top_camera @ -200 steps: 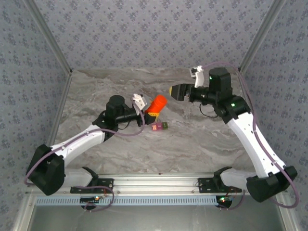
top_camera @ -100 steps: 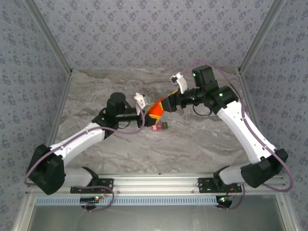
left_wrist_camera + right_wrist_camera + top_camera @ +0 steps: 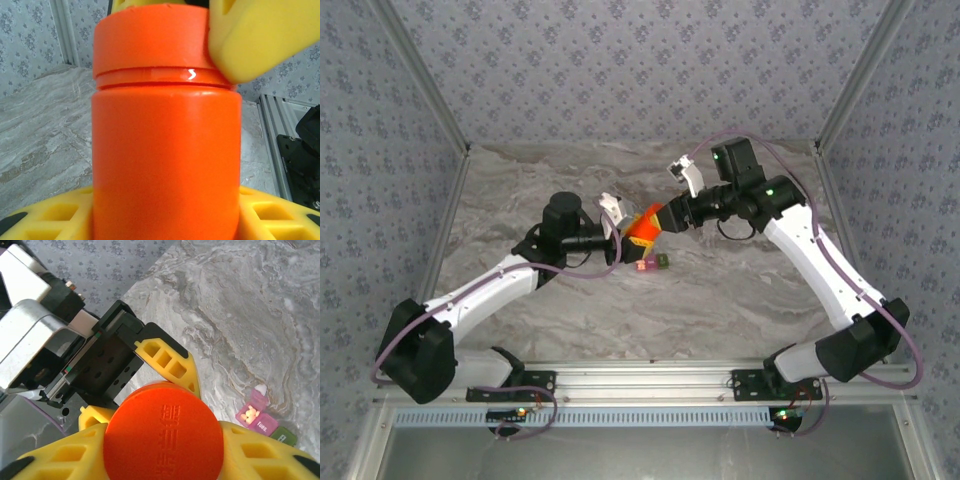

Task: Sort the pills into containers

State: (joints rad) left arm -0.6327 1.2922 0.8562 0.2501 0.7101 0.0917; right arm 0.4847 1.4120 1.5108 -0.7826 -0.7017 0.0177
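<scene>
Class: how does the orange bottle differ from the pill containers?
The orange bottle is a bigger, single-colour cylinder; the pill containers are tiny joined pink and green boxes. The bottle is clamped by the left gripper and right gripper; the containers lie untouched on the table.

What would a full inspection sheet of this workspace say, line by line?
Surface: grey marbled table.
Job's things: containers on the table; pink compartment open, pills inside; olive compartment joined to it.
Clutter: nothing seen.
Grippers: left gripper grips the orange bottle by its body; right gripper closed on its cap.
Cables: purple cables along both arms.
Surroundings: floral walls; metal rail at near edge.
</scene>
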